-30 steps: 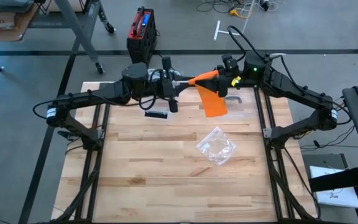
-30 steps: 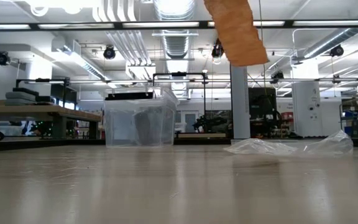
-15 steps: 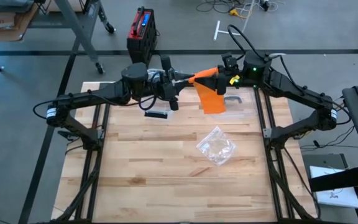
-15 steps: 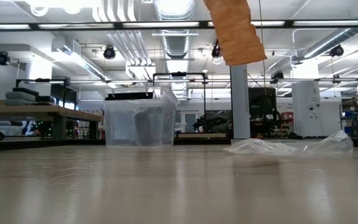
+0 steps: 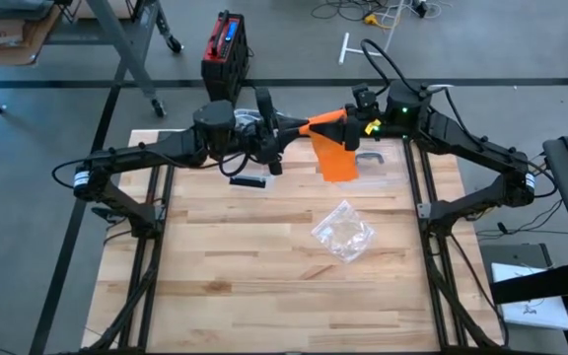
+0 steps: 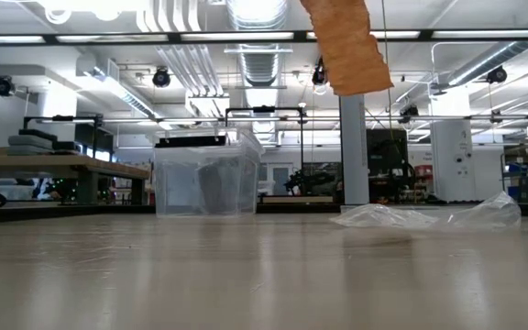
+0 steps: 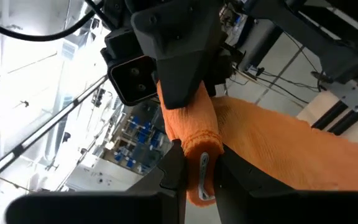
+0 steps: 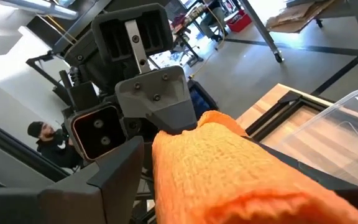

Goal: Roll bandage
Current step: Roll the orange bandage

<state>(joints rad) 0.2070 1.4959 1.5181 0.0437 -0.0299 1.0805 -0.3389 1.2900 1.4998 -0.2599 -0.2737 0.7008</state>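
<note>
An orange bandage (image 5: 329, 146) hangs high above the table's far middle. Its rolled part (image 5: 321, 123) lies level between my two grippers. Its loose tail (image 6: 346, 46) hangs down, clear of the table. My left gripper (image 5: 289, 126) comes from the left, pointing level, and is shut on the roll's left end. My right gripper (image 5: 347, 120) comes from the right, also level, and is shut around the roll's thick right part. In the low view only the tail shows. My left gripper pinches the roll's narrow end (image 7: 199, 152) between its two fingers, where a small metal clip (image 7: 203, 176) sits. The fingers point level, along the roll. My right gripper has the thick roll (image 8: 229, 165) between its two wide-set fingers (image 8: 118, 180), coming level from the right. The roll is lifted clear.
A crumpled clear plastic bag (image 5: 343, 233) lies mid-table. A clear plastic container (image 5: 383, 163) stands at the far left. A small black piece (image 5: 248, 180) lies below my left gripper. A red-and-black device (image 5: 225, 44) stands on the floor beyond the table.
My left gripper has rolled about the line it points along while staying in place and shut. The hanging tail has drawn up a little. My right gripper has kept still.
</note>
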